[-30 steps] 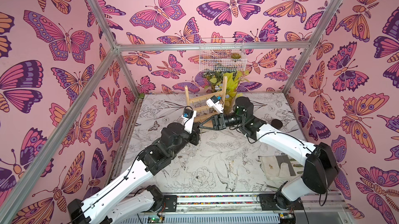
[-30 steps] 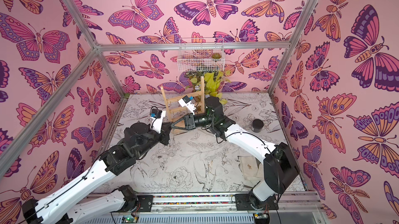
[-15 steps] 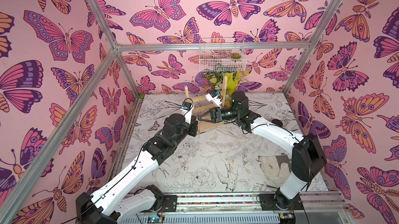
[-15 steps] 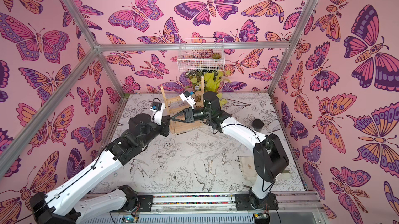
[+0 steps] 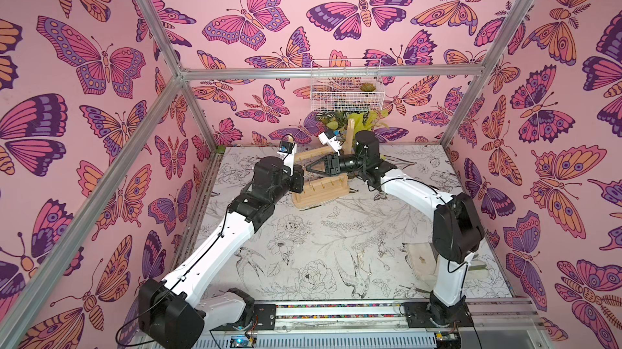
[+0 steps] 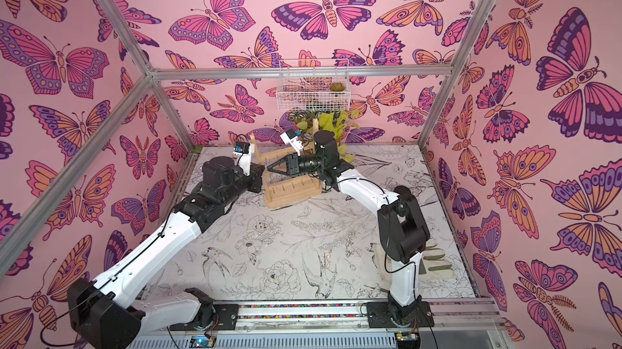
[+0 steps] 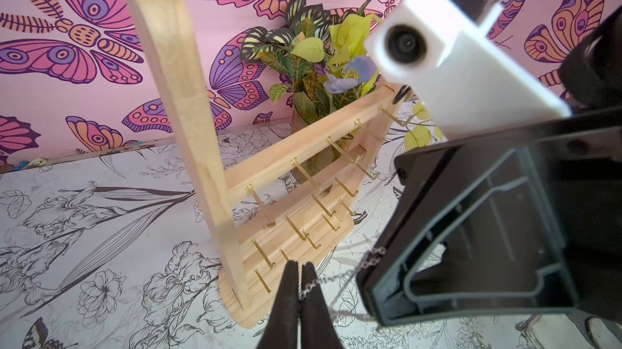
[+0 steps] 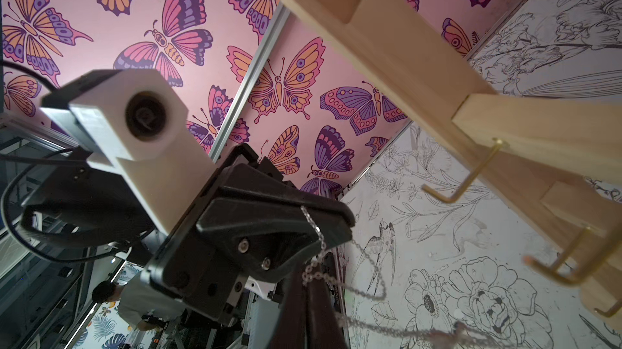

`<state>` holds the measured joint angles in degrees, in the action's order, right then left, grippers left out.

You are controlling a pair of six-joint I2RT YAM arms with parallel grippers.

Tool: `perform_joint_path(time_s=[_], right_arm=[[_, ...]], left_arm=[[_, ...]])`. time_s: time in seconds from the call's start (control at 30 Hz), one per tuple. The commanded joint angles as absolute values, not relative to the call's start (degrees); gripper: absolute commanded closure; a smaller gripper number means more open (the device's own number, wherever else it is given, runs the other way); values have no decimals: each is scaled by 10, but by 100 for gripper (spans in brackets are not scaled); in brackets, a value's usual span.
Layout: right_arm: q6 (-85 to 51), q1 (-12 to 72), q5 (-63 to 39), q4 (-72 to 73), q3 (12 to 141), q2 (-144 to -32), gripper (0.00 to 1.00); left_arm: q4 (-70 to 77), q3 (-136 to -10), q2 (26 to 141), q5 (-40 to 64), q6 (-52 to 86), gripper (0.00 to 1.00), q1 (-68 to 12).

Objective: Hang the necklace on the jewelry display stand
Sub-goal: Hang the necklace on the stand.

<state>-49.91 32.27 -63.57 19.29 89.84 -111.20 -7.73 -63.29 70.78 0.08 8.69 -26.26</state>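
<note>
Both tools are pressed together, and each is pinching the necklace: your left gripper [image 7: 299, 276] nips the chain at its fingertips, and your right gripper [image 8: 311, 283] has a small bunch of links at its own tip. As I judge it, that puts you in the carrying step. The chain is up off the table and presented to the jewelry display stand [image 5: 319, 192], but it is not yet on it. The necklace [image 7: 338, 275] is strung in the air as a short span between the two tips, which nearly meet just on the near side of the stand, towards its left post. The rest of the loop sags below that span, and I see it touching no hook. For the next move you will likely need to draw the tips a little apart so the span opens. Then raise it above one of the gold hooks [image 7: 261, 207], carry it over the upturned end, lower it, and only then let go. Mind the hanging slack, which could snag a lower hook. As for looks, it is a very fine link chain, pale and metallic in the wrist views, limp, and too thin to make out in the top views.
</note>
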Motion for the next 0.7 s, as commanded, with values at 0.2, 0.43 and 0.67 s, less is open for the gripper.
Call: perform_joint_path(time_s=[0.2,0.43,0.67], right_arm=[[-550,312,-646,259,951,-1166,100],[-553,308,-644,260,963,-1180,99],[-530,309,-638,225,968,-1179,95]], left_arm=[[-51,-657,756,33,76,100,-234],[-35,-664,780,34,79,100,-223],[-22,-660,783,21,82,100,-221]])
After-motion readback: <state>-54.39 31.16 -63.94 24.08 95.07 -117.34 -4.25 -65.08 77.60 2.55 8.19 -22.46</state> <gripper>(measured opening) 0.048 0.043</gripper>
